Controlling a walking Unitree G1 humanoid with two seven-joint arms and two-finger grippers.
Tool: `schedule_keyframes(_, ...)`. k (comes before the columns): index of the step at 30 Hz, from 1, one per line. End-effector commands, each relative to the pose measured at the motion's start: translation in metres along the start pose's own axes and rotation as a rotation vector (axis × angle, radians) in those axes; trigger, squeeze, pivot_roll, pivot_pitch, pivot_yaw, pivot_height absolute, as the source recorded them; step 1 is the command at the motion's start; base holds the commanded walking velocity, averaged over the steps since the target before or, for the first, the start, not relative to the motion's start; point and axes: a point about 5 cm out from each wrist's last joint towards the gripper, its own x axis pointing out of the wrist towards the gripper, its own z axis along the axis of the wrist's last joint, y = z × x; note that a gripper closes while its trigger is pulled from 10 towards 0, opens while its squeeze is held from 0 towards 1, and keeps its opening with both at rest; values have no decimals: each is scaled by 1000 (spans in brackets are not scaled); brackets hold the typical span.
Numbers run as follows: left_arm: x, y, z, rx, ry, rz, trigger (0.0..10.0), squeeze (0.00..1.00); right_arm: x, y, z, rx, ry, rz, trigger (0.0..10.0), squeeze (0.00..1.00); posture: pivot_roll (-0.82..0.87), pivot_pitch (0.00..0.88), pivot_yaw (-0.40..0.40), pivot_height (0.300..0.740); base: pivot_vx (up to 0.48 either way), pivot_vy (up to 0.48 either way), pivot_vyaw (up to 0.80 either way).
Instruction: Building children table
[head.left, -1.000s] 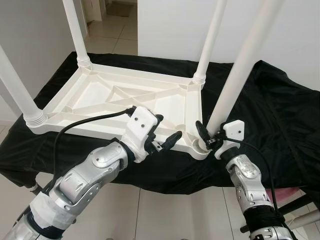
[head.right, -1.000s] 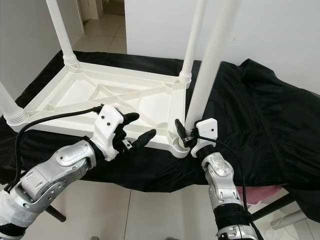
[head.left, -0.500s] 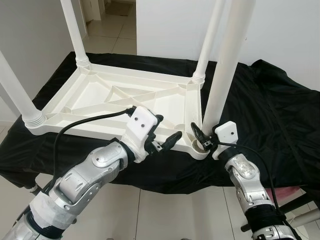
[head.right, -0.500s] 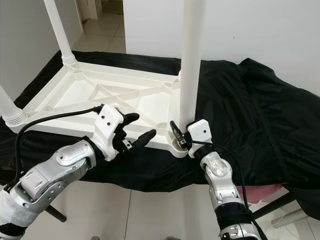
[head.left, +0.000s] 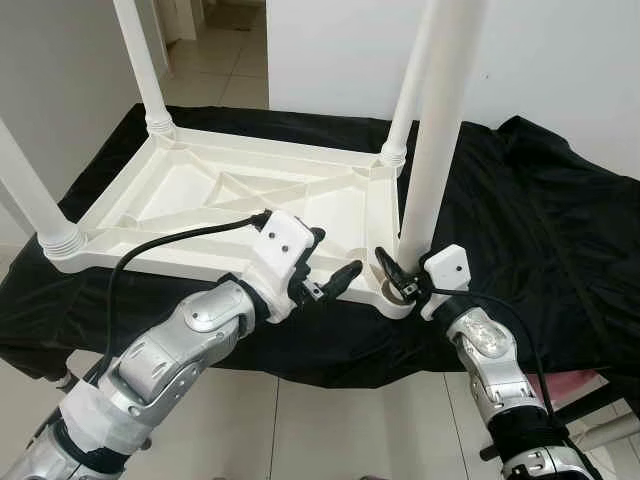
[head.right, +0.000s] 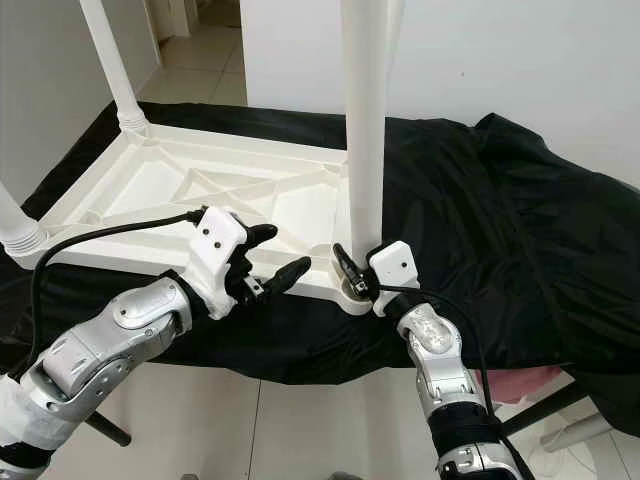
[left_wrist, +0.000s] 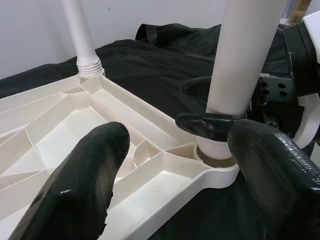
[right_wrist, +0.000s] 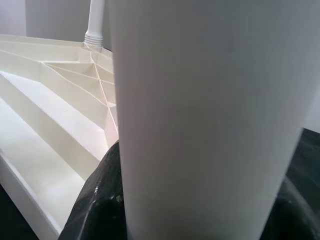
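A white plastic children's tabletop (head.left: 190, 195) lies upside down on a black cloth. Three white legs stand screwed in: far left (head.left: 140, 60), far right (head.left: 405, 110) and near left (head.left: 30, 190). A fourth leg (head.left: 432, 150) is held upright at the mouth of the near right corner socket (left_wrist: 217, 160), not yet seated. My right gripper (head.left: 400, 280) is shut on that leg's base, and the leg (right_wrist: 210, 125) looms close in the right wrist view. My left gripper (head.left: 328, 258) hovers open just left of that corner, above the tabletop's near rim, touching nothing.
The black cloth (head.left: 540, 220) covers the supporting table and drapes over its edges, with loose folds at the right. Tiled floor (head.left: 330, 420) lies below the near edge. A white wall (head.left: 560, 60) stands behind, and a pink item (head.left: 580, 385) sits low right.
The fourth leg has swung from leaning right to standing nearly upright at the mouth of its socket, my right gripper shifting slightly left with it. My left gripper has stayed in place, open.
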Motion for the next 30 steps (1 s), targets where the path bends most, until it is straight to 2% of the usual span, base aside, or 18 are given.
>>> schedule_keyframes(1, 0, -11, 1, 16, 8, -241, 10000, 0, -3, 9, -19, 61, 92, 18, 10000, 0, 14, 14, -9, 740, 0, 0, 0)
schedule_keyframes(6, 0, -11, 1, 17, 8, -239, 10000, 0, -2, 10, -18, 73, 83, 11, 10000, 0, 15, 14, -11, 740, 0, 0, 0)
schedule_keyframes(11, -1, -12, 1, 15, 14, -242, 10000, 0, 1, 18, -19, 104, 72, 13, 10000, 0, 19, 17, -12, 740, 0, 0, 0)
schedule_keyframes(16, -1, -12, 1, 18, 17, -245, 10000, 0, -4, 25, -19, 37, 71, 68, 10000, 0, 19, 17, -12, 740, 0, 0, 0)
schedule_keyframes(19, -1, -12, 1, 18, 17, -245, 10000, 0, -4, 25, -19, 37, 71, 68, 10000, 0, 19, 17, -12, 740, 0, 0, 0)
schedule_keyframes(21, -1, -12, 2, 19, 16, -243, 10000, 0, -12, 26, -19, 36, 62, 81, 10000, 0, 16, 20, -17, 740, 0, 0, 0)
schedule_keyframes(23, -1, -12, 2, 19, 16, -243, 10000, 0, -12, 26, -19, 36, 62, 81, 10000, 0, 16, 20, -17, 740, 0, 0, 0)
schedule_keyframes(25, -1, -12, 2, 17, 13, -242, 10000, 0, -23, 22, -21, 90, 61, 32, 10000, 0, 10, 23, -16, 740, 0, 0, 0)
schedule_keyframes(28, -1, -12, 2, 17, 12, -242, 10000, 0, -27, 19, -22, 133, 65, 1, 10000, 0, 10, 23, -16, 740, 0, 0, 0)
schedule_keyframes(30, 0, -13, 2, 16, 11, -245, 10000, 0, -29, 16, -24, 218, 70, -57, 10000, 0, 7, 22, -14, 740, 0, 0, 0)
